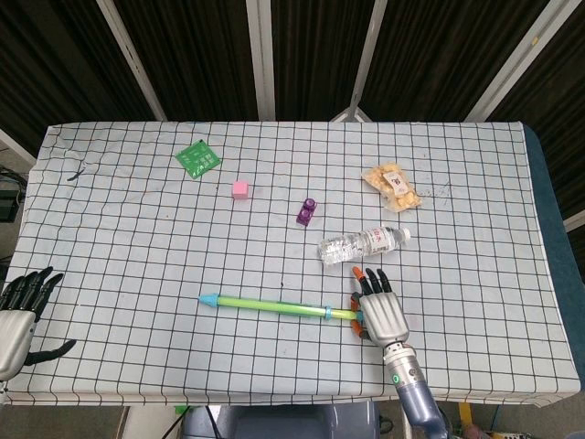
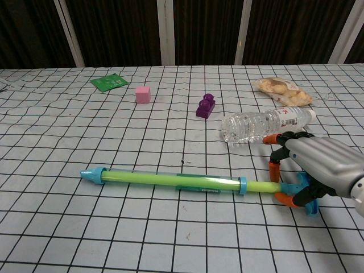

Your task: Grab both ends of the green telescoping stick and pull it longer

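In head view, on the worktop (image 1: 137, 229), under a white cloth with black grid: green telescoping stick (image 1: 274, 305) lying flat near the front edge, pale blue cone tip pointing left, blue collar toward the right end. Right robot hand (image 1: 379, 311) set over the stick's right end, silver back up, dark fingers with orange tips curled about the handle; clamped on the stick. Left robot hand (image 1: 18, 315) at the lower left edge, well apart from the stick, black fingers spread, holding nothing. Behind the stick: clear ribbed plastic bottle (image 1: 363, 244) on its side, white label with red print, too small to read. Further back: purple block (image 1: 306, 212), pink cube (image 1: 240, 189), flat green packet (image 1: 197, 158), clear snack bag (image 1: 392, 186) with lumpy tan contents.

In chest view: green telescoping stick (image 2: 170, 180) seen as a clear tube over a yellow-green core, thinner rod emerging right of the blue collar. Right robot hand (image 2: 315, 168) gripping the blue T-shaped handle, orange fingertips (image 2: 275, 169) above and below the rod. Bottle (image 2: 264, 123) just behind the hand, label writing not legible. Purple block (image 2: 206, 106) studded, pink cube (image 2: 142, 94) smooth, green packet (image 2: 109, 82) flat, snack bag (image 2: 282, 91) crinkled. Left robot hand outside this view.
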Controlling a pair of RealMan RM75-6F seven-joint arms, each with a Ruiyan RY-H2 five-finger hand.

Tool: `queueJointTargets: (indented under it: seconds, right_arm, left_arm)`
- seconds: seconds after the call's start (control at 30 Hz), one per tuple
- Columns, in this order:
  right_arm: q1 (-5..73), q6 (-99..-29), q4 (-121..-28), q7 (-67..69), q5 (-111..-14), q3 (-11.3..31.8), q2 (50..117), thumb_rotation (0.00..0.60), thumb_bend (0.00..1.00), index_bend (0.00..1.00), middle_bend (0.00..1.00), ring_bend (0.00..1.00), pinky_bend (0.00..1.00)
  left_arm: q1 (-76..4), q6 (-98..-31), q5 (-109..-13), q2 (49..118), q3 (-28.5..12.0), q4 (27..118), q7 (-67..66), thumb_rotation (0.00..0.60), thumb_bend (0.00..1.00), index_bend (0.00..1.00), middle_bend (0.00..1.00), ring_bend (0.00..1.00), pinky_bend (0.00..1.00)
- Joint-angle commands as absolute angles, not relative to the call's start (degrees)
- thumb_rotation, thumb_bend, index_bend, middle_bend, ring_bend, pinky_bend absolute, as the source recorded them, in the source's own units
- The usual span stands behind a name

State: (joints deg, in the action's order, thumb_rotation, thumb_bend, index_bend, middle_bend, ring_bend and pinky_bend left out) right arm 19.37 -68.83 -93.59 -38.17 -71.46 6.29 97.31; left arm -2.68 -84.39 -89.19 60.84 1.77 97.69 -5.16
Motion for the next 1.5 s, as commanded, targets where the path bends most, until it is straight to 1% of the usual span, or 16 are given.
queueJointTargets:
  seconds: [0.03,0.13,0.47,0.6,0.73,0.8,0.87,0.93,1.17,1.27,1.5]
  right_arm:
    - [19.5,-69.1,-93.6,-38.0,-71.6,6.1,97.2,0.6,0.39,0.65,0.17,0.0,0.0]
    - [19.6,-69.4,-93.7,-38.1,-71.8,5.8,96.8,0.6,0.39,0.67,0.18,0.0,0.0]
    - [20.0,-69.4,-94.7,-37.5,-72.1,5.1,94.6,0.6,0.39,0.67,0.18,0.0,0.0]
    - [20.2,-69.5,-95.1,-37.3,-72.0,5.2,94.2,0.6,0.39,0.67,0.18,0.0,0.0]
    - [20.4,-69.4,-95.4,-37.1,-71.6,5.2,94.4,0.6,0.4,0.67,0.18,0.0,0.0]
    - [20.5,-69.4,-95.5,-37.2,-71.5,5.1,94.5,0.6,0.4,0.67,0.18,0.0,0.0]
    - [20.5,-69.4,-95.5,-37.3,-71.4,4.9,94.6,0.6,0.39,0.67,0.18,0.0,0.0]
    - [20.6,-69.3,-95.5,-37.5,-71.1,4.8,94.7,0.6,0.39,0.67,0.18,0.0,0.0]
    - [20.7,-69.9,-96.3,-37.9,-70.7,4.9,94.6,0.6,0.39,0.67,0.18,0.0,0.0]
    - [20.8,-70.1,-96.9,-38.0,-70.3,5.1,94.3,0.6,0.39,0.67,0.18,0.0,0.0]
    - [21.0,-70.2,-97.9,-38.5,-69.9,4.9,94.1,0.6,0.39,0.67,0.18,0.0,0.0]
  left_arm:
    - [-2.7,-84.4,-89.2,60.9,1.8,97.7,-5.2,0.6,0.08,0.0,0.0,0.0,0.0]
    - [-2.7,-84.3,-89.2,60.8,1.8,97.7,-5.4,0.6,0.08,0.0,0.0,0.0,0.0]
    - [-4.5,-82.0,-89.6,60.5,1.5,99.6,-8.0,0.6,0.08,0.0,0.0,0.0,0.0]
    - [-6.8,-79.5,-89.6,60.2,0.5,101.7,-11.3,0.6,0.09,0.0,0.0,0.0,0.0]
    - [-10.6,-74.4,-86.8,60.4,-1.7,105.3,-17.1,0.6,0.12,0.06,0.01,0.0,0.0]
    - [-12.4,-72.2,-85.0,60.8,-2.7,106.4,-19.9,0.6,0.13,0.09,0.05,0.0,0.0]
    - [-14.2,-70.2,-83.2,61.7,-4.0,107.1,-22.9,0.6,0.14,0.12,0.12,0.0,0.01]
    - [-16.4,-68.3,-81.7,63.4,-5.5,107.2,-25.7,0.6,0.15,0.16,0.16,0.0,0.01]
    - [-22.8,-63.1,-77.6,69.4,-8.3,105.9,-34.4,0.6,0.2,0.34,0.31,0.02,0.01]
    - [-25.1,-61.9,-75.5,72.0,-9.0,106.0,-38.6,0.6,0.2,0.36,0.33,0.02,0.01]
    - [-28.9,-60.3,-68.3,77.9,-9.5,106.3,-47.1,0.6,0.23,0.37,0.35,0.03,0.01]
